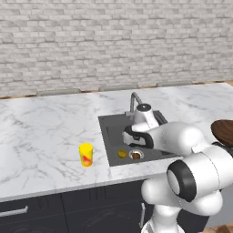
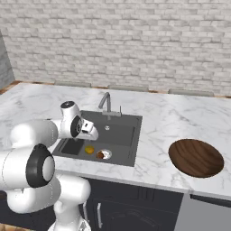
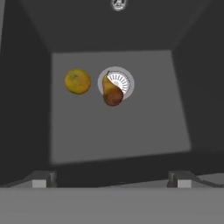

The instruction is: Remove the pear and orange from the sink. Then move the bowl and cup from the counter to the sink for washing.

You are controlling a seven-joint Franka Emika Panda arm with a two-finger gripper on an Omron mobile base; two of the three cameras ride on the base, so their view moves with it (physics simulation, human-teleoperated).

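Two fruits lie on the floor of the sink (image 3: 118,131), so the step in hand looks like the first removal. The pear (image 3: 111,92) rests right on the round steel drain (image 3: 124,78), and the orange (image 3: 78,81) sits just beside it, apart from it. The gripper (image 3: 111,180) hangs above the basin with its jaws spread wide and nothing between them, looking straight down at both fruits. To do this well, the robot should probably centre over the pear's fat lower body rather than its narrow stub, descend until the fingertips straddle it, and keep the orange-side finger from nudging the orange away. The lumpy fruit may roll off the drain if touched unevenly. The bowl (image 2: 196,157) and cup (image 1: 86,154) wait on the counter (image 1: 41,132).
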